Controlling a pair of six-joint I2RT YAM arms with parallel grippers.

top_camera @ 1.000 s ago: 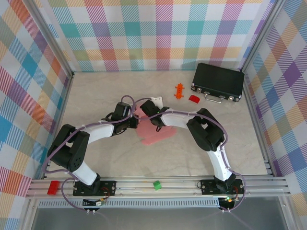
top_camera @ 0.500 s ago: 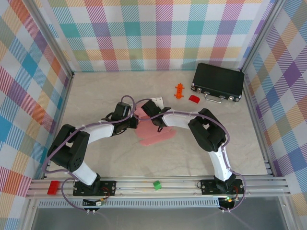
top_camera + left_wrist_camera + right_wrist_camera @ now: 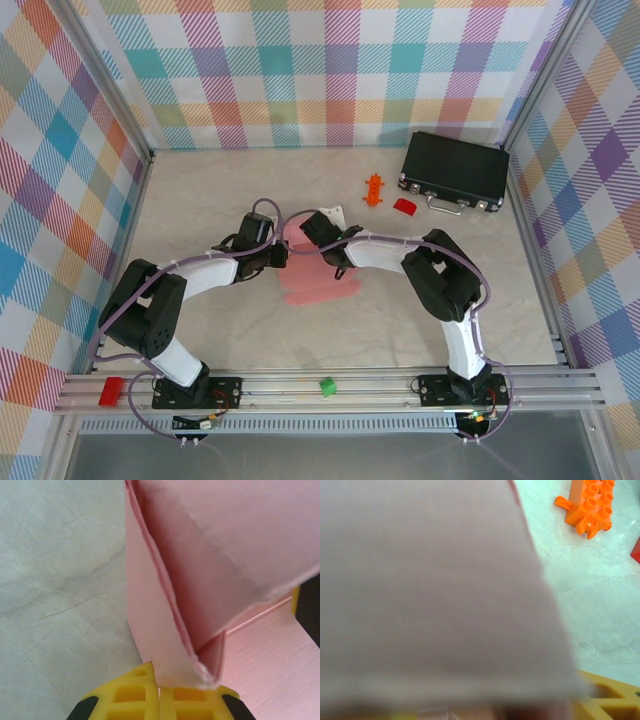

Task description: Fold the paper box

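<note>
Top external: paper box (image 3: 322, 290) on pale marbled tabletop (image 3: 330, 345), plaid walls (image 3: 300, 80)

Robot lab test cell: marble-look table (image 3: 260, 340) boxed in by aluminium posts (image 3: 108, 90) hung with checked cloth walls (image 3: 330, 70) on three sides of the table; slotted aluminium rail (image 3: 370, 385) along the table's near edge carries the left arm (image 3: 160, 310) and right arm (image 3: 440, 285), purple cables (image 3: 268, 202) looped over them; orange toy brick (image 3: 374, 189) and black case (image 3: 455, 168) lie loose toward the table's far right corner
</note>
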